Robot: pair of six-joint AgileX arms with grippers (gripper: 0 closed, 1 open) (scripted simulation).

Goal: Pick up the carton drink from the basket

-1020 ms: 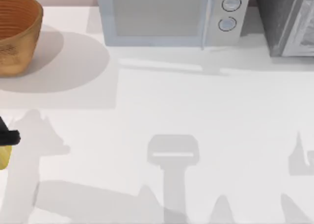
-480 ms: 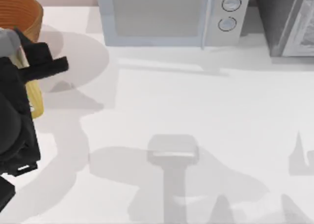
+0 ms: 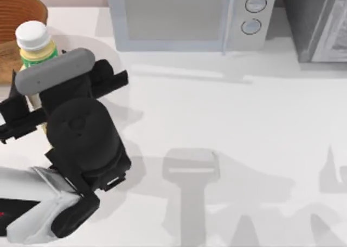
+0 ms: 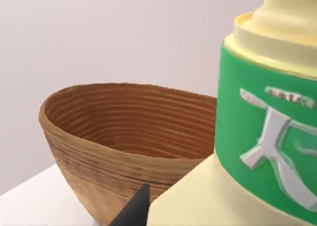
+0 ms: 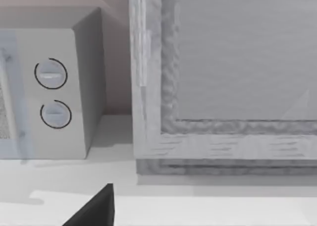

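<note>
The left gripper holds the drink upright, raised clear of the basket and just beside it at the table's far-left corner; the lift looks nearly done, and the next move calls only for a steady hold.

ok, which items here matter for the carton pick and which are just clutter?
Job:
- carton drink, held upright in the left tool, out of and beside the basket
- basket, top view's far left corner

Clutter:
- microwave, back of the table
- grey cabinet, far right
- right arm's tool tip, idle away from the microwave
</note>
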